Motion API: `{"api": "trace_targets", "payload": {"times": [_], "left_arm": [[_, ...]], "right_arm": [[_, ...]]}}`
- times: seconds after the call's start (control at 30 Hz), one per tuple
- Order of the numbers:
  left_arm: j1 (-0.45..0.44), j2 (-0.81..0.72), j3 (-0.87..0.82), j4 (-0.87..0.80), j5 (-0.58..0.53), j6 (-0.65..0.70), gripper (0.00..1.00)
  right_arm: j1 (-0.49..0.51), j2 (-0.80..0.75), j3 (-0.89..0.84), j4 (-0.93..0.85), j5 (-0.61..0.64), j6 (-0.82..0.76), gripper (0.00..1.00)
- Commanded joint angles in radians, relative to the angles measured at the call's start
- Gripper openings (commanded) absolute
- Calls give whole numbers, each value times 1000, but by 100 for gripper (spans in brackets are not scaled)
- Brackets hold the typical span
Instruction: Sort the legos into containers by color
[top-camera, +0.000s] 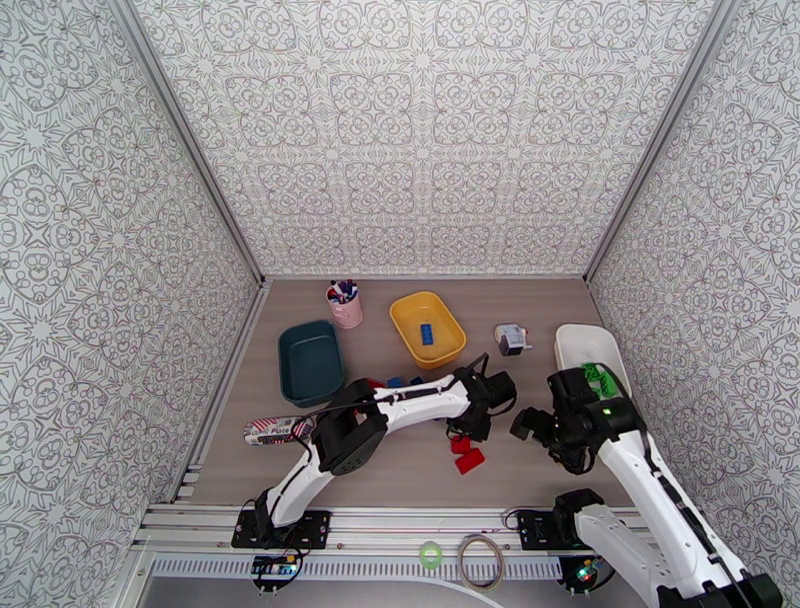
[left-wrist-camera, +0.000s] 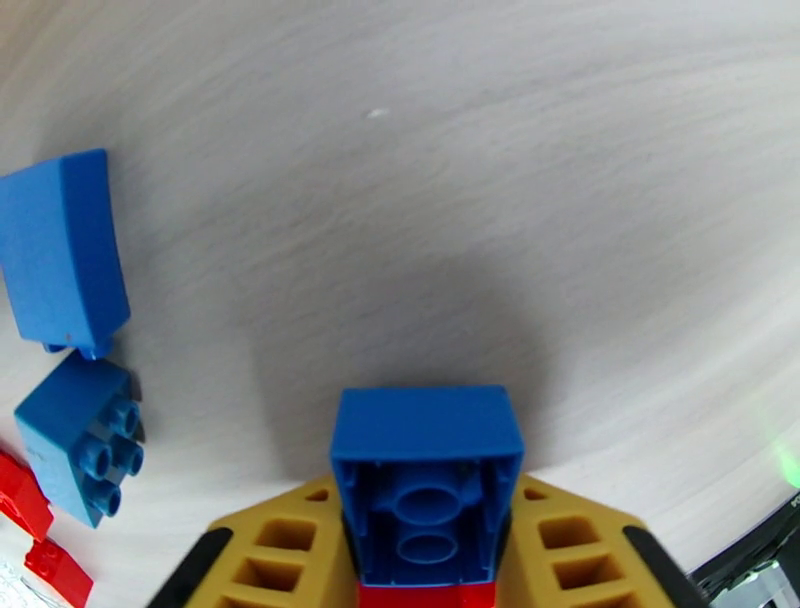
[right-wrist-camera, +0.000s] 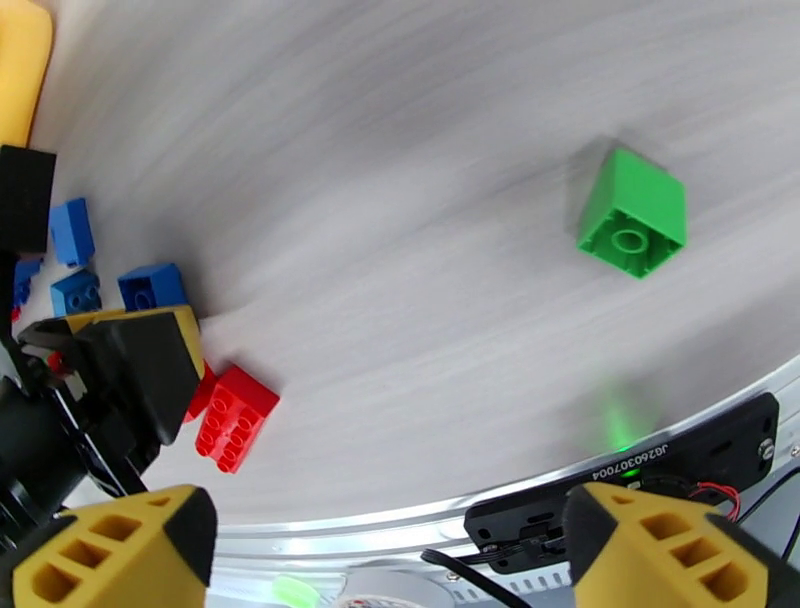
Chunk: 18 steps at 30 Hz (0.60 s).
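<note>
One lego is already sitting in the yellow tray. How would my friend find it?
At the far side of the table, find the yellow tray between the pink cup of pens and the small grey object. One oblong blue lego lies inside it. It is that tray's only brick; nearby blue legos sit out on the tabletop.

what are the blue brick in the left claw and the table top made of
Held blue brick: looks like hard moulded plastic, smooth, slightly glossy, with hollow tubes underneath. Table top: seemingly matte wood-grain laminate or wood, pale streaked grain; can't tell which.
</note>
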Motion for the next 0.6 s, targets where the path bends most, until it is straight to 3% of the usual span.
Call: {"api": "trace_targets", "payload": {"times": [0.0, 0.23, 0.37, 0.4, 0.5, 0.57], "left_arm": [[25, -92, 30, 0, -10, 7, 31], [103, -199, 19, 63, 36, 22, 31], [174, -242, 20, 72, 56, 35, 31], [193, -250, 21, 71, 59, 39, 32], [265, -267, 30, 70, 75, 53, 32], [316, -265, 45, 61, 87, 66, 32]], "right_arm": [[-4, -48, 44, 28, 18, 15, 99], [-4, -3, -28, 334, -272, 57, 99], [-4, 45, 5, 462, -307, 74, 99], [-4, 85, 25, 469, -322, 62, 95], [11, 221, 89, 485, -361, 33, 69], [31, 287, 126, 504, -364, 30, 67]]}}
